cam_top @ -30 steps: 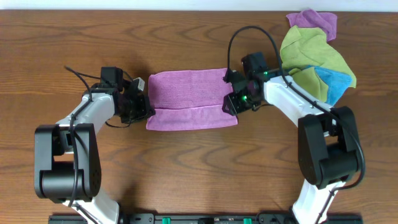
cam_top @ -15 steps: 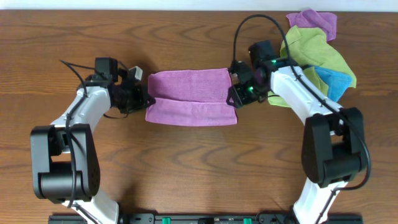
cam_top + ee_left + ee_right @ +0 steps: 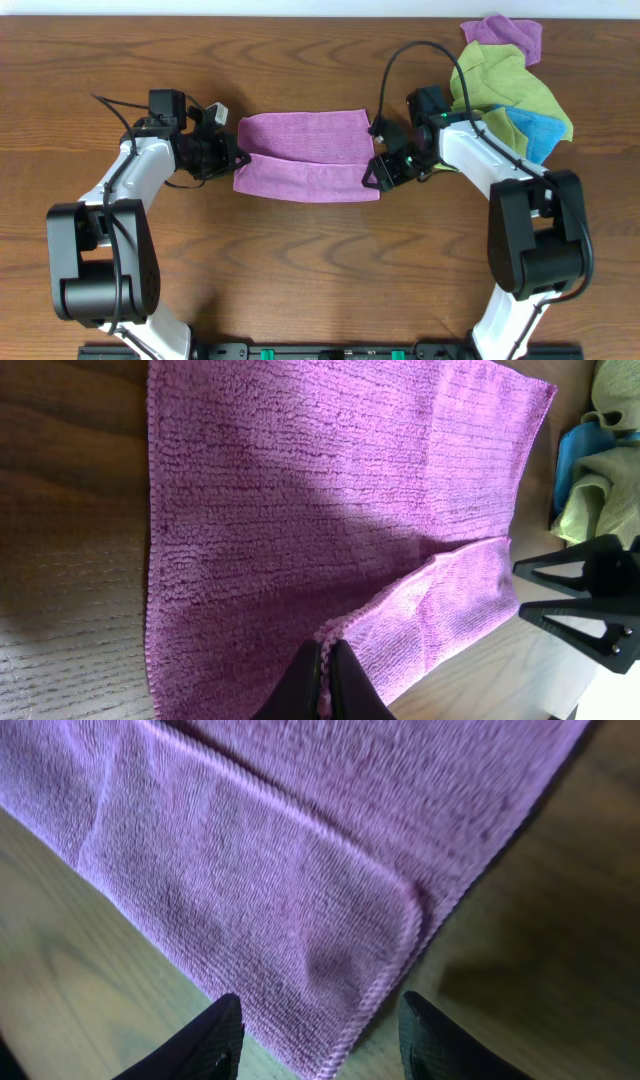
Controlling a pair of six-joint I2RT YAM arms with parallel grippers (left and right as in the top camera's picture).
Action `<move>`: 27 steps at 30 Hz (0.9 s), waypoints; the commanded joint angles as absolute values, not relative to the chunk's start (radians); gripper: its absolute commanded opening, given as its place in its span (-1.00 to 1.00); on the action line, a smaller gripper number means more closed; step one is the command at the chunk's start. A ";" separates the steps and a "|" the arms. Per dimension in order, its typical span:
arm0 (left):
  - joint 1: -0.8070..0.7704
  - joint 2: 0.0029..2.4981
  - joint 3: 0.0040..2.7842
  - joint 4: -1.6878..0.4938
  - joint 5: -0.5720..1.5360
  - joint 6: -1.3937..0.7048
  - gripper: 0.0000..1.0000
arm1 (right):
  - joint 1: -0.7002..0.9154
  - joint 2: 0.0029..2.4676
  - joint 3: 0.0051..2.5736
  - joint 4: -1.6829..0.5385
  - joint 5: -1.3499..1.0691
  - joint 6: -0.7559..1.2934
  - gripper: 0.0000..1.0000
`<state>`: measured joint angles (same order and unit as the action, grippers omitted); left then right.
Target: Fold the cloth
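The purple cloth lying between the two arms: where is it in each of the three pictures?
Overhead: purple cloth mid-frame, between both arms.
Left wrist: it fills most of the frame; the left fingers pinch its flap edge at the bottom.
Right wrist: it fills the upper frame; the right fingers stand open either side of its corner.
Shared landmark: the folded flap's hem, crossing the cloth in all three.

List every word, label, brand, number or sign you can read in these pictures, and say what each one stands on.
None can be read: no words, numbers, labels or signs show on the purple cloth, the pile of cloths, the wooden table, the left arm or the right arm.
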<state>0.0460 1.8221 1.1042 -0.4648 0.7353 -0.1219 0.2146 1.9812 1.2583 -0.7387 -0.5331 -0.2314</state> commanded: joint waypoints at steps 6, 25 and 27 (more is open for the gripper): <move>0.053 1.804 1.122 -0.468 0.752 -0.101 -0.89 | 0.203 1.985 1.228 -0.722 -0.602 -0.252 0.03; 0.053 1.804 1.122 -0.468 0.752 -0.101 -0.89 | 0.203 1.985 1.187 -0.709 -0.648 -0.239 0.04; 0.053 1.804 1.122 -0.468 0.752 -0.101 -0.88 | 0.203 1.985 1.187 -0.701 -0.648 -0.225 0.02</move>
<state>0.0460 1.8217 1.1046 -0.4644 0.7376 -0.1223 0.2092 1.9812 1.1946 -0.7086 -0.6136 -0.2302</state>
